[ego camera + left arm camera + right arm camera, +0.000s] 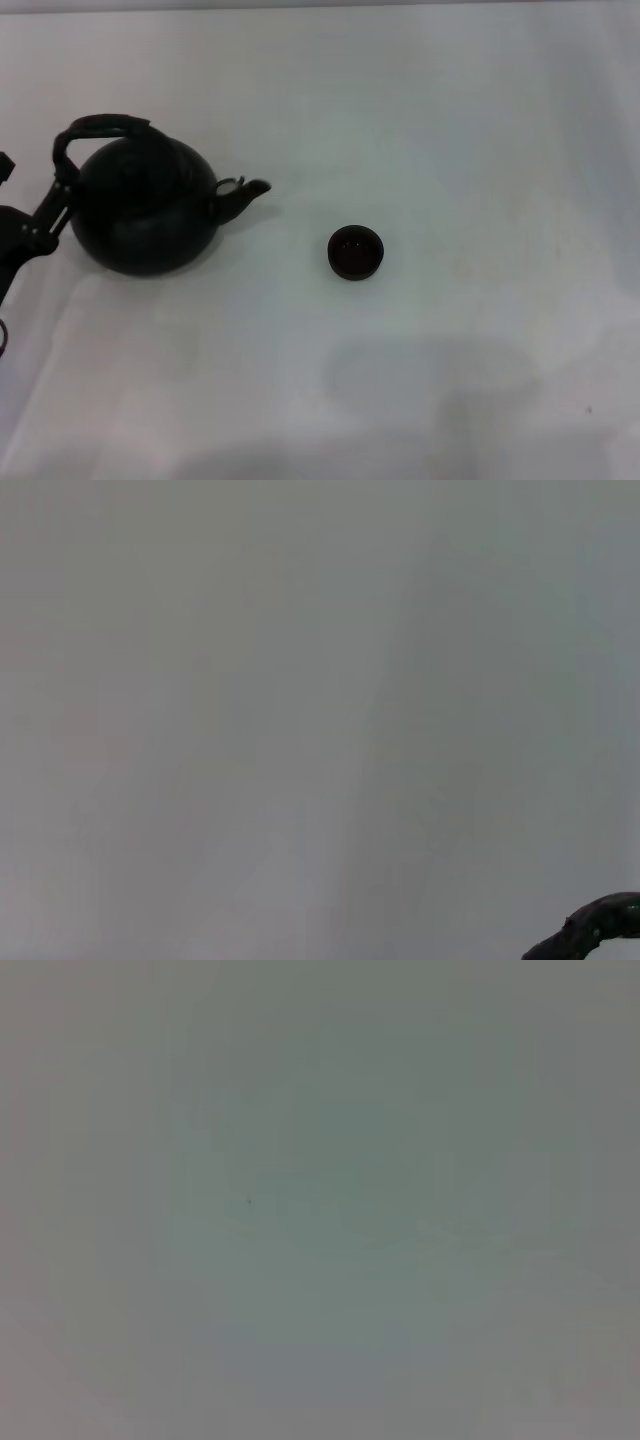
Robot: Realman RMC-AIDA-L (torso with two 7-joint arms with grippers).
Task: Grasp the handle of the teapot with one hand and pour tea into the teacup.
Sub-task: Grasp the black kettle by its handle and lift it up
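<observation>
The matte black teapot (145,215) stands on the white table at the left in the head view, its short spout (248,190) pointing right toward the teacup. Its dark arched handle (105,125) spans over the lid and leans a little to the left. The tiny dark teacup (355,252) stands upright near the middle, well apart from the spout. My left gripper (58,195) reaches in from the left edge and is up against the left end of the handle. A dark curved piece (595,930), likely the handle, shows in a corner of the left wrist view. My right gripper is out of view.
The white table (450,120) extends around both objects. The right wrist view shows only bare pale surface (320,1200). A soft shadow lies on the table in front of the teacup (430,375).
</observation>
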